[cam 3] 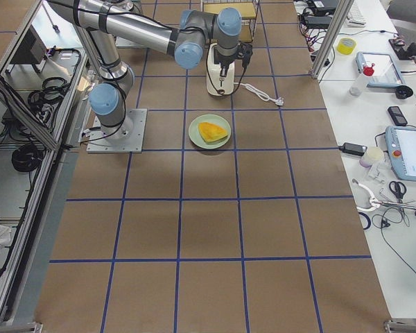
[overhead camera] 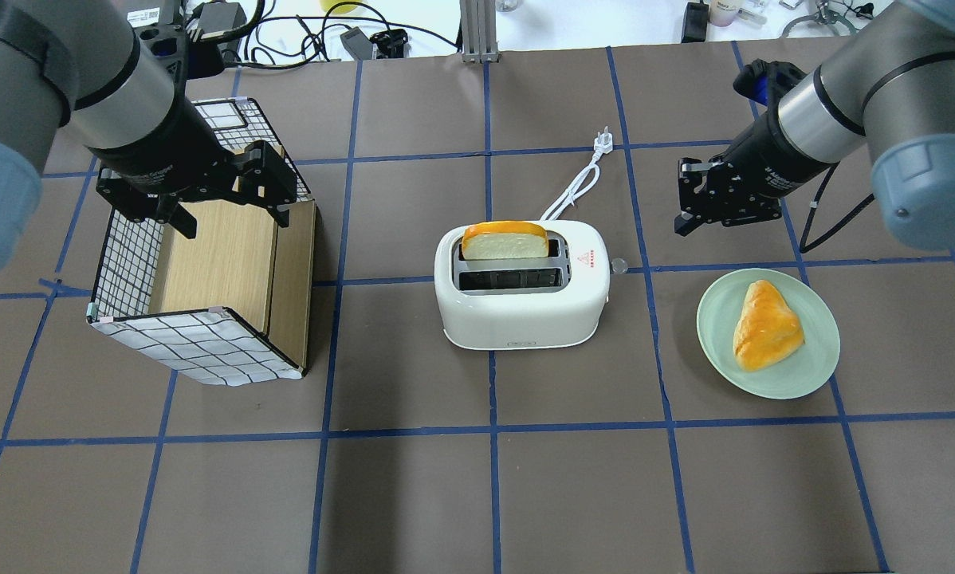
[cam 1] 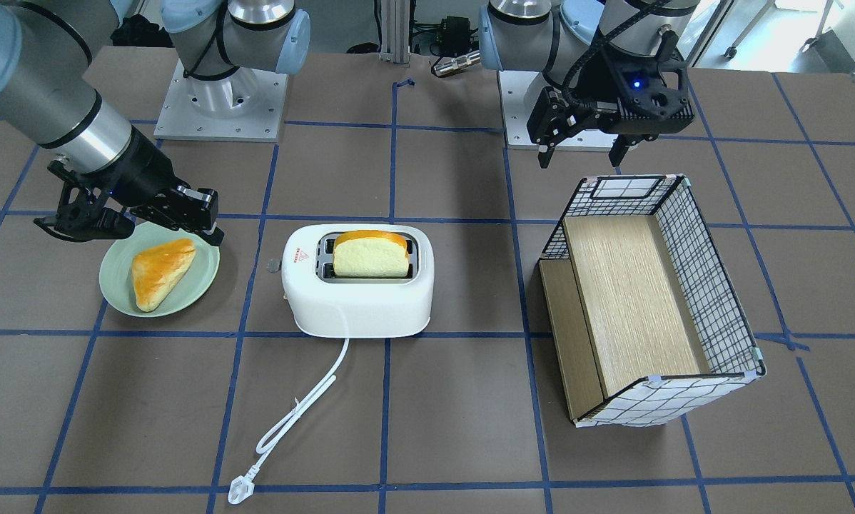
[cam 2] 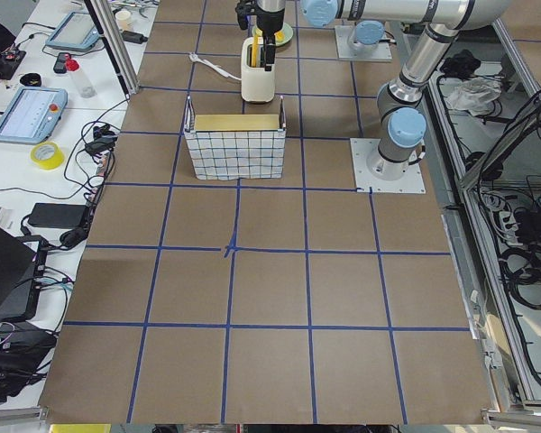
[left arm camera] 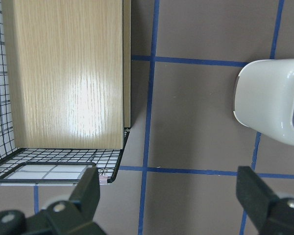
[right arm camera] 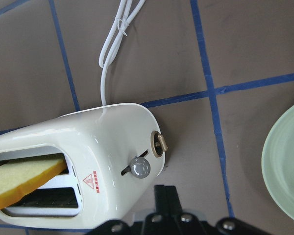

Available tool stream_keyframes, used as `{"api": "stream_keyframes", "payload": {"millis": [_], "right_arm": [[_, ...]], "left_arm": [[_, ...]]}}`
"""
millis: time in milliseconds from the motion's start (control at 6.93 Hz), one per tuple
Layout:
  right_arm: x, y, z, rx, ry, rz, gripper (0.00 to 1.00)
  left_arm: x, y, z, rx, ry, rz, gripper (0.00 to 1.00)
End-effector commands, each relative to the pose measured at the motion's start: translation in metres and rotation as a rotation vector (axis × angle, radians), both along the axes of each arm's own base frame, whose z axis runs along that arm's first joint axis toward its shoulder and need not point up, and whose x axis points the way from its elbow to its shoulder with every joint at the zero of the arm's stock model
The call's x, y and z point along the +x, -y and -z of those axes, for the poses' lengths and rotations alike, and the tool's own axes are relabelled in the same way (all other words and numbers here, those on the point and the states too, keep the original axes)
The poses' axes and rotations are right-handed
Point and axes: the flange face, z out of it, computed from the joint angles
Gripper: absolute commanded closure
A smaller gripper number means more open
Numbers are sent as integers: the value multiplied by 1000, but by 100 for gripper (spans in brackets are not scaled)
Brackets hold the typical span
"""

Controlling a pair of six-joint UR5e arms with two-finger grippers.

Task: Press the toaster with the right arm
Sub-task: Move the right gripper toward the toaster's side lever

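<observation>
Overhead exterior view puts the toaster [overhead camera: 521,315] at the middle of the bench [overhead camera: 406,494]. A bread slice [overhead camera: 505,241] stands in its far slot, and its lever knob [overhead camera: 618,265] pokes out of the right end toward the green plate [overhead camera: 713,335]. The right hand [overhead camera: 685,214] hovers right of that end and a little farther back, well apart from the knob, fingers pressed together with nothing between them. The left hand [overhead camera: 230,215] hangs over the checked basket [overhead camera: 198,355], spread wide and empty.

The press is not yet begun, I judge. To do it well, carry the closed fingertips over the knob, then push straight down along its slot. A sideways shove would likely slide or tip so light a body. Keep off the brass dial [right arm camera: 159,144] just beside the knob.

Only the right wrist view shows that slot and dial; overhead gives the knob as a mere nub. The left wrist view shows plainly how far the left fingers [left arm camera: 90,188] stand apart.
</observation>
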Motion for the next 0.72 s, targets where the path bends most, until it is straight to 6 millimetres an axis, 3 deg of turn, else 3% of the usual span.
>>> {"api": "stream_keyframes", "payload": {"millis": [0, 577], "right_arm": [[7, -2, 25, -19, 72, 4, 100], [12, -10, 62, -21, 111, -2, 100]], "left_arm": [[0, 0, 1, 1, -1, 0, 0], [0, 0, 0, 0, -1, 0, 0]]}}
